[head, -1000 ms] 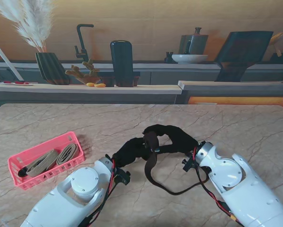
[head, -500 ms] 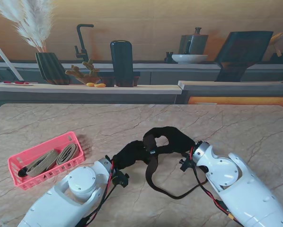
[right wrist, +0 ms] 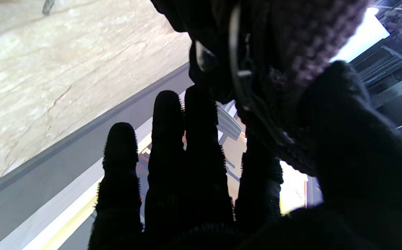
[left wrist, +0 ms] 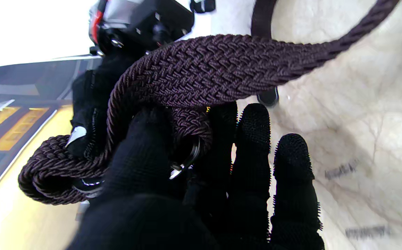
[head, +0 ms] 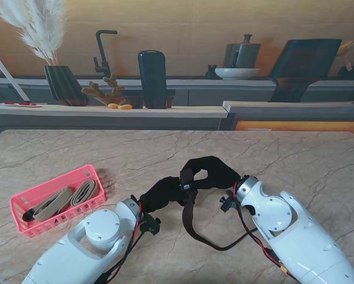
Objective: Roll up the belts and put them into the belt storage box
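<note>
Between both black-gloved hands, left hand (head: 160,194) and right hand (head: 215,173) each pinch the dark brown braided belt (head: 192,220); its tail loops toward me, pink slotted plastic box (head: 24,210) well left.

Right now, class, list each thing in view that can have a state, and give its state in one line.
Dark brown braided belt: partly rolled between both hands, tail looping loose on the table.
Left hand: shut on the belt's coil.
Right hand: shut on the belt.
Pink storage box: open-topped, resting on the table, holding two belts.
Two tan belts: folded, lying side by side in the box.
</note>
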